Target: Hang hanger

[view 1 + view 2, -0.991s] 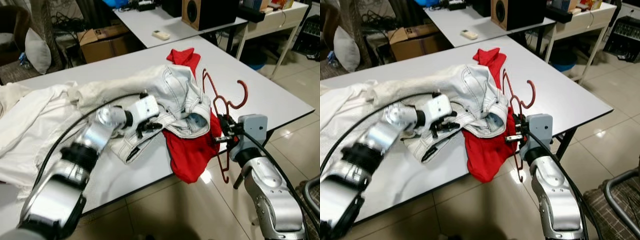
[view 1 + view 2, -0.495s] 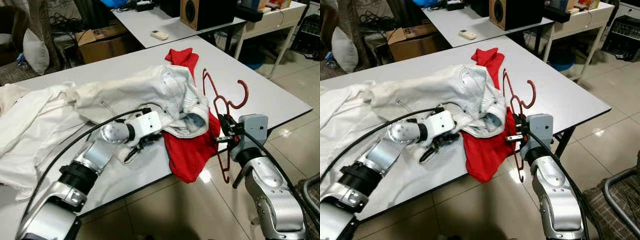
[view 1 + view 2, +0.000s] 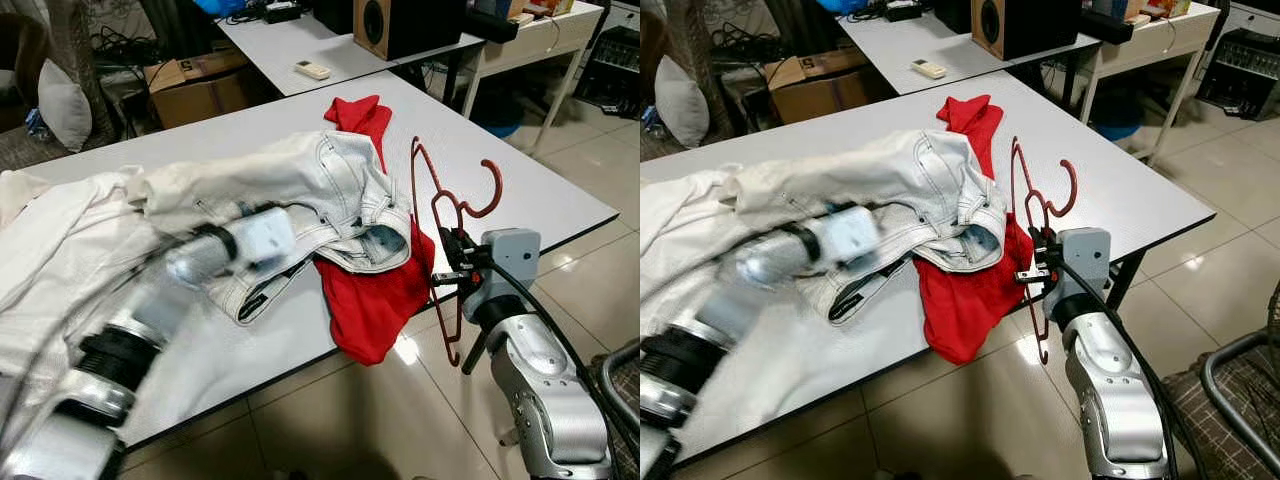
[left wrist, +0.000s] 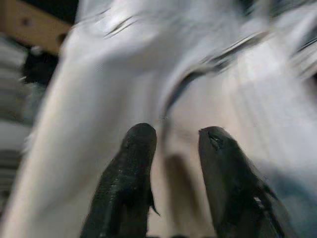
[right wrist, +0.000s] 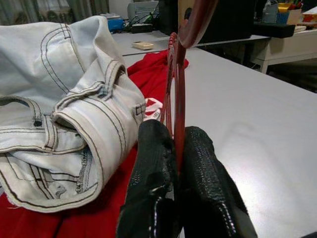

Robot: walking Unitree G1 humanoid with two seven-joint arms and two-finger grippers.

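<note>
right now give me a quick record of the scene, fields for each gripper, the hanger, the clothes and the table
right gripper: shut on the red hanger, at the table's near right edge
red hanger: held upright, hook at top, lower part hanging below the table edge
left gripper: open, over the pale jeans, arm blurred
pale jeans: bunched mid-table, lying partly over the red garment
red garment: on the table, one end draped over the near edge
white cloth: spread on the table's left part
table: white, bare at right

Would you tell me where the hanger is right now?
The hanger is clamped in the right gripper at the table's right front edge, beside the red garment.
</note>
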